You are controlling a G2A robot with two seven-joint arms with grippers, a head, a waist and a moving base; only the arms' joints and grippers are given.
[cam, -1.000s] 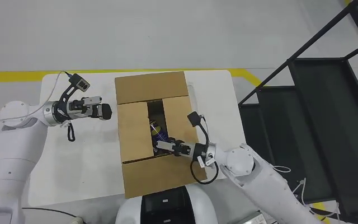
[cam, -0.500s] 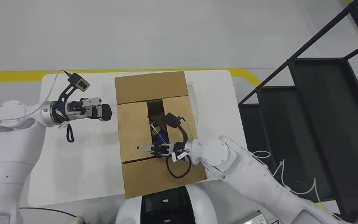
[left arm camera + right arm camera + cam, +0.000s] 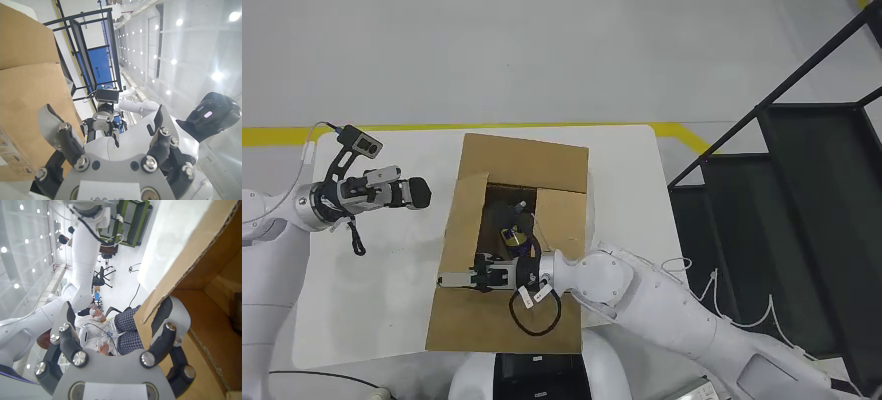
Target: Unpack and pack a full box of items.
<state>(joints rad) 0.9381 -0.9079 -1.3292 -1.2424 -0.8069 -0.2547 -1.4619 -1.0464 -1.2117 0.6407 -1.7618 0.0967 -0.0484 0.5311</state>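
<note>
Box (image 3: 525, 160) sits mid-table (image 3: 382, 300) (can (image 3: 514, 237) inside). Right gripper (image 3: 117, 306), fingers apart and unclamped, straddles the flap (image 3: 464, 228) edge, probably to fold it outward. Left gripper (image 3: 425, 192) hangs wide open and empty toward the table's left edge.

The brown cardboard box (image 3: 28, 85) sits mid-table (image 3: 627, 180), skewed against the table's edges and reaching toward its near edge. The top is open. The far flap (image 3: 527, 160) and near flap (image 3: 477, 325) spread outward, the left flap (image 3: 464, 225) stands raised, and the right flap (image 3: 564, 215) partly covers the opening. A can (image 3: 516, 238) with a blue label shows in the shadowed inside.
</note>
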